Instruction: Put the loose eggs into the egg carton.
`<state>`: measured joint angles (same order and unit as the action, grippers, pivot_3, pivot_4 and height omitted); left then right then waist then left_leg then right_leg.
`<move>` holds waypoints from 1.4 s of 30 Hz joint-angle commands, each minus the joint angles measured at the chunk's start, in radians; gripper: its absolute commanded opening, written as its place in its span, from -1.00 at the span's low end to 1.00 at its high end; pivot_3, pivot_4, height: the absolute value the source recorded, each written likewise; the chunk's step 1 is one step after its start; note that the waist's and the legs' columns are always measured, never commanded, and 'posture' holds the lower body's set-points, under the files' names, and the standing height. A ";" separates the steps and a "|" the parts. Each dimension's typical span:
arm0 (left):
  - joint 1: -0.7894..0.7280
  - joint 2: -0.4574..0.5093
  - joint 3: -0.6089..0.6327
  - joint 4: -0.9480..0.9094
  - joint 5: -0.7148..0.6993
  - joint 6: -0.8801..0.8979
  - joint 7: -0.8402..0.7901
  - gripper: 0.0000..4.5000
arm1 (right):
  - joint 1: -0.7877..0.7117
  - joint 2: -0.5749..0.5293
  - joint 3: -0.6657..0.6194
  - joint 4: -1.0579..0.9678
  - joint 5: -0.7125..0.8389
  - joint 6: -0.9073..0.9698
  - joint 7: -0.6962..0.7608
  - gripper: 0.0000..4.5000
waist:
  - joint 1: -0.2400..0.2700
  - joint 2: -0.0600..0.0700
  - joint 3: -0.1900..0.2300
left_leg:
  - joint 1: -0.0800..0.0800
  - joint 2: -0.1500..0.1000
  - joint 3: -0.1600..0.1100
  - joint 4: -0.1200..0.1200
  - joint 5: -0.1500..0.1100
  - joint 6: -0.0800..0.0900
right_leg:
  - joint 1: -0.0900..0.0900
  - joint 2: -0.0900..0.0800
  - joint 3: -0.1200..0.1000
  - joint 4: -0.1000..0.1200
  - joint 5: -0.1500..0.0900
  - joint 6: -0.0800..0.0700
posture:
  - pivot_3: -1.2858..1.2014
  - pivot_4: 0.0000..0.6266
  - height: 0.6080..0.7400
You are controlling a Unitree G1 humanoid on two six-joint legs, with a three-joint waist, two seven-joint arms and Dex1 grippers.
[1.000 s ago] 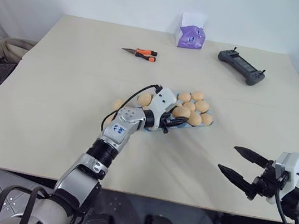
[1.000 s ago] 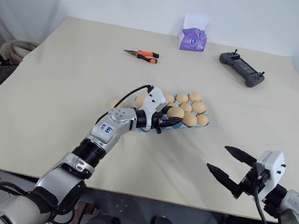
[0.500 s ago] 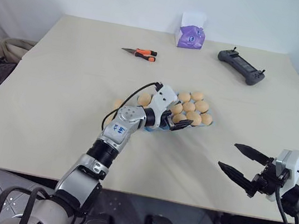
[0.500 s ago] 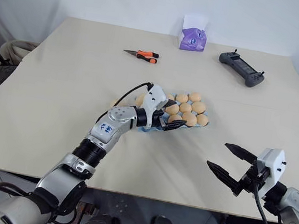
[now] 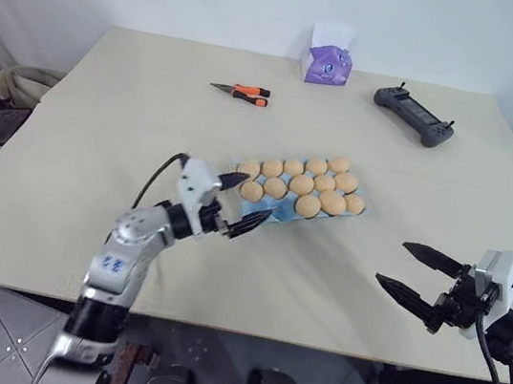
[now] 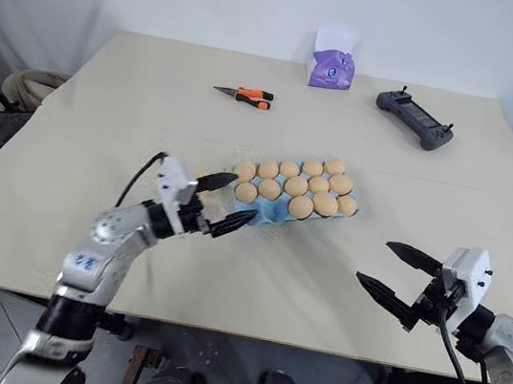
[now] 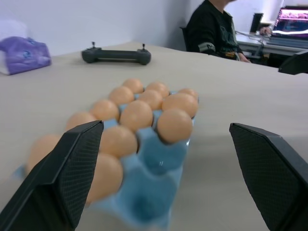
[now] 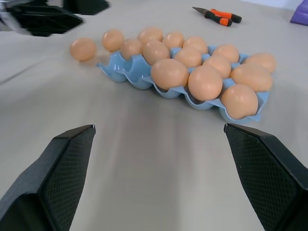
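We see the light blue egg carton (image 5: 299,198) near the middle of the table (image 5: 101,130), a bit toward the front edge. Most of its cups hold eggs (image 5: 308,205). Two or three cups at its left end look empty. Two loose eggs sit on the table just beside that left end. Our left gripper (image 5: 237,205) hangs just by the carton's left end, wide open and holding nothing. Our right gripper (image 5: 416,272) hangs by the front right corner of the table, also wide open and holding nothing. We think the eggs are light, smooth and a bit slippery, and they may crack if we squeeze hard. They can roll away too. We should take each loose egg softly around its fat middle, one finger on each side. The carton looks thin and may slide if we bump it.
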<state>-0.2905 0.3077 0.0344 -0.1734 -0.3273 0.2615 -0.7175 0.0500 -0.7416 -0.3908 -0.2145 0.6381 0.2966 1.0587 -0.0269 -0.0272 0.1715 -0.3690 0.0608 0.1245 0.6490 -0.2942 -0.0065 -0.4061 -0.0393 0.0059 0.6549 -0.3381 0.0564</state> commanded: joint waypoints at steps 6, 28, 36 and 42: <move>0.250 0.146 0.121 -0.170 -0.119 0.025 -0.065 0.99 | -0.073 -0.029 0.023 0.054 -0.004 0.001 0.042 1.00 | 0.000 0.000 0.000 | 0.000 0.000 -0.001 -0.001 0.000 0.000 | 0.000 -0.001 -0.001 0.000 0.000 -0.001 | 0.03 -0.52 1.00; 0.131 0.030 0.115 -0.050 0.025 0.138 0.381 0.99 | -0.140 -0.024 0.064 0.104 -0.024 0.001 0.081 1.00 | 0.000 0.000 0.000 | -0.001 -0.001 -0.001 -0.001 -0.002 0.003 | 0.000 -0.002 -0.002 -0.002 0.000 -0.001 | 0.03 -0.52 1.00; 0.034 0.035 0.059 0.066 0.073 0.192 0.386 0.99 | -0.116 -0.023 0.048 0.084 -0.024 0.003 0.068 1.00 | 0.001 0.000 0.000 | -0.001 0.000 0.000 -0.001 -0.002 0.002 | -0.001 -0.001 -0.002 -0.002 0.000 -0.001 | 0.03 -0.52 1.00; 0.015 0.028 0.044 0.082 0.075 0.211 0.374 0.59 | -0.101 -0.028 0.042 0.075 -0.023 0.005 0.056 1.00 | 0.000 0.000 0.000 | -0.001 0.000 0.000 -0.001 -0.002 0.002 | -0.001 -0.001 -0.002 -0.002 0.000 -0.001 | 0.03 -0.52 1.00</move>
<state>-0.2620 0.3315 0.0768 -0.0652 -0.2511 0.4700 -0.3397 -0.0534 -0.7554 -0.3198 -0.1104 0.6045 0.3063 1.1178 -0.0271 -0.0276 0.1719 -0.3699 0.0607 0.1244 0.6479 -0.2961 -0.0044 -0.4068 -0.0406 0.0043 0.6532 -0.3381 0.0556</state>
